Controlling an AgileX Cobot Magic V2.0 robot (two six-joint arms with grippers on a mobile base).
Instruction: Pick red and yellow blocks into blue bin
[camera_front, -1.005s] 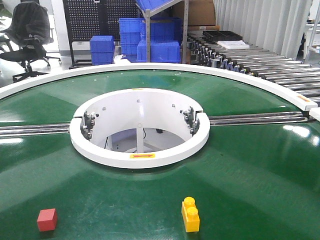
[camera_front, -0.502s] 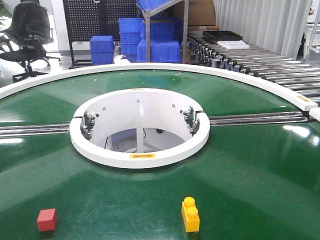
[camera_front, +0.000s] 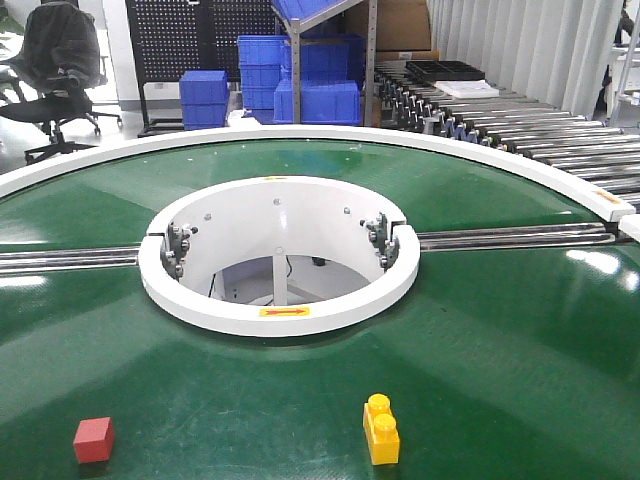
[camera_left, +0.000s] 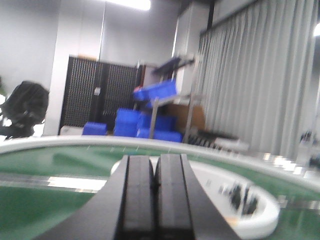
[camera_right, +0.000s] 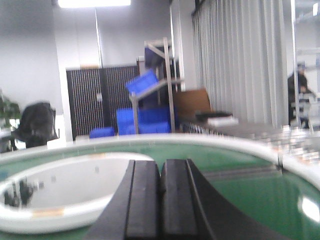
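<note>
The left gripper (camera_left: 155, 161) is holding its two black flat fingers (camera_left: 138, 200) pressed together with nothing between them, and its own wrist camera is looking out low over the glossy green circular belt table (camera_front: 480, 380). The right gripper (camera_right: 161, 166) is likewise keeping its black fingers (camera_right: 142, 205) closed flat against each other on nothing, pointing across the same green surface. Neither gripper is showing in the front-facing view. In that view the small plain red cube (camera_front: 94, 440) is sitting on the green surface at about 7 o'clock from the raised white ring (camera_front: 282, 322) that is framing the round opening at the table's middle, close to the bottom edge of the picture. The yellow plastic toy brick with two round studs (camera_front: 381, 430) is lying at about 5 o'clock from the ring, its long side running toward and away from the camera, studs facing up, well apart from the cube. Both blocks are resting free, touching nothing but the belt. Beyond the table's white outer rim (camera_front: 120, 150), stacked straight-walled blue plastic crates (camera_front: 205, 100) are standing at 12 o'clock beside a grey metal shelf frame (camera_front: 296, 70), a steel roller conveyor (camera_front: 520, 125) is running off at 2 o'clock, and a black office chair (camera_front: 55, 60) is standing at 10 o'clock.
</note>
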